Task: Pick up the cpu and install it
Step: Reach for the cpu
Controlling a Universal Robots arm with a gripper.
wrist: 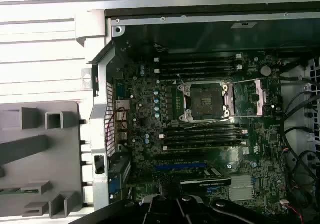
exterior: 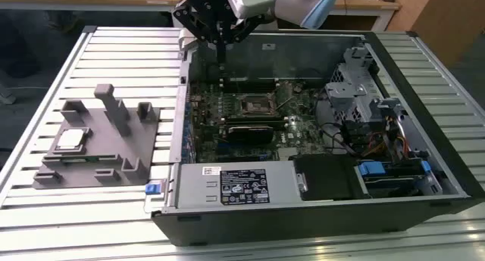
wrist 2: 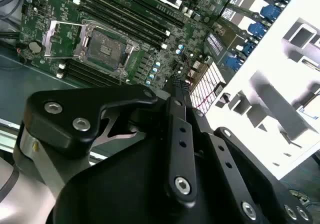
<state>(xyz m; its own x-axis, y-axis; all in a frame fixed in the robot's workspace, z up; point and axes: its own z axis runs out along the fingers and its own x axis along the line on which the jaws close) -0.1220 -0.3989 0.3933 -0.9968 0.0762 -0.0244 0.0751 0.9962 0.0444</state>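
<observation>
The cpu [exterior: 70, 138], a small pale square chip, lies flat in the grey plastic fixture [exterior: 99, 147] on the table, at the exterior view's left of the open computer case [exterior: 318, 215]. The motherboard socket [exterior: 255, 105] stands open and bare inside the case, and both wrist views show the socket [wrist 2: 106, 48] [wrist: 206, 100]. My gripper [exterior: 220, 41] hangs above the case's far wall, well away from the cpu. Its black fingers [wrist 2: 180, 91] are shut together with nothing between them.
The case holds a power supply [exterior: 238, 184], a drive cage [exterior: 364, 96], cables and blue-tabbed parts [exterior: 375, 170]. Tall grey posts [exterior: 113, 108] rise from the fixture around the chip. The table is a slatted metal surface [exterior: 91, 215].
</observation>
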